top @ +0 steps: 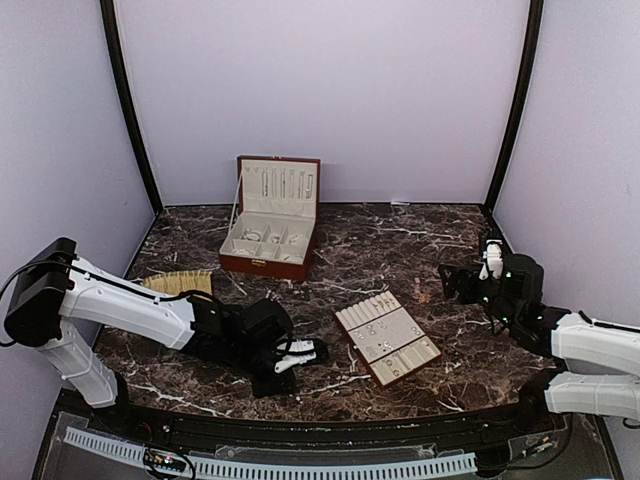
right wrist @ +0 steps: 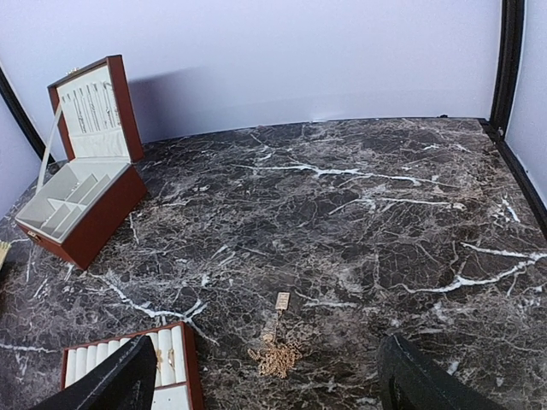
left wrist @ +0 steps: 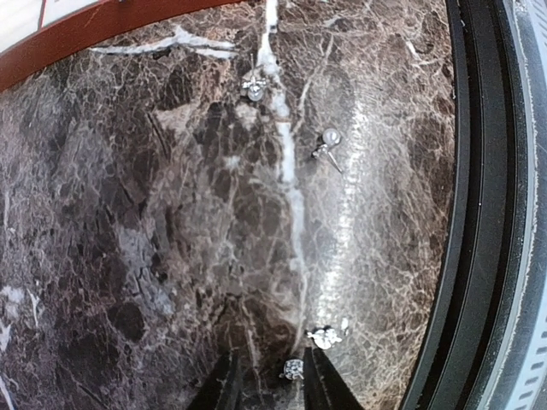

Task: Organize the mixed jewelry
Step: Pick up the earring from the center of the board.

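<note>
In the left wrist view my left gripper is low over the marble, its jaws apart. A tiny silvery stud lies between them, against the right finger, with a gap to the left finger. Another silvery piece lies just past the right fingertip. Farther out lie a pearl stud and one more small stud. My right gripper is wide open, with a gold chain and its tag on the table ahead. From above, the left gripper sits left of the cream slotted tray.
The open red-brown box stands at the back left, also in the right wrist view. A straw-coloured mat lies by the left arm. The tray's brown rim crosses the top left of the left wrist view. The black table edge runs close on the right.
</note>
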Robot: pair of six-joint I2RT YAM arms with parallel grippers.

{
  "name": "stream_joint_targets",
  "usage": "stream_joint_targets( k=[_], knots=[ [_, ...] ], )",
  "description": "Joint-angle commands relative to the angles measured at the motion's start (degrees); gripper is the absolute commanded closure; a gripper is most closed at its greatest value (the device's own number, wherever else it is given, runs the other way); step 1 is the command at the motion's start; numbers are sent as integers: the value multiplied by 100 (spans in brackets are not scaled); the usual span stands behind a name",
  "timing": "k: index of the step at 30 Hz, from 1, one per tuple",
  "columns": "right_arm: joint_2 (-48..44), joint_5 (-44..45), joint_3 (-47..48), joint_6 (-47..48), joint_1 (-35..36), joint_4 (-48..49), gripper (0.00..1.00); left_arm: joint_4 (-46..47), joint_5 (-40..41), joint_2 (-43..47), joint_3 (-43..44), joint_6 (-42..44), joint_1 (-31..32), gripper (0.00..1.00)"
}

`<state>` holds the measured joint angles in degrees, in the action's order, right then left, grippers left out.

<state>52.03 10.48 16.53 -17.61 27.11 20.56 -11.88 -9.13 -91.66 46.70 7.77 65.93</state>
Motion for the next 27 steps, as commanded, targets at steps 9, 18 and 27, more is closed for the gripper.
stream_joint_targets(
  k=[9, 18, 27],
  knots=[
    [-26, 155, -54, 43, 30, 208, 10, -10, 124, 50, -117, 89, 69, 73],
    [-19, 179, -54, 47, 31, 212, 10, -53, 90, 84, -126, 72, 78, 74],
    [-2, 189, -45, 47, 32, 212, 9, -64, 111, 237, -192, 51, 79, 65]
  ],
)
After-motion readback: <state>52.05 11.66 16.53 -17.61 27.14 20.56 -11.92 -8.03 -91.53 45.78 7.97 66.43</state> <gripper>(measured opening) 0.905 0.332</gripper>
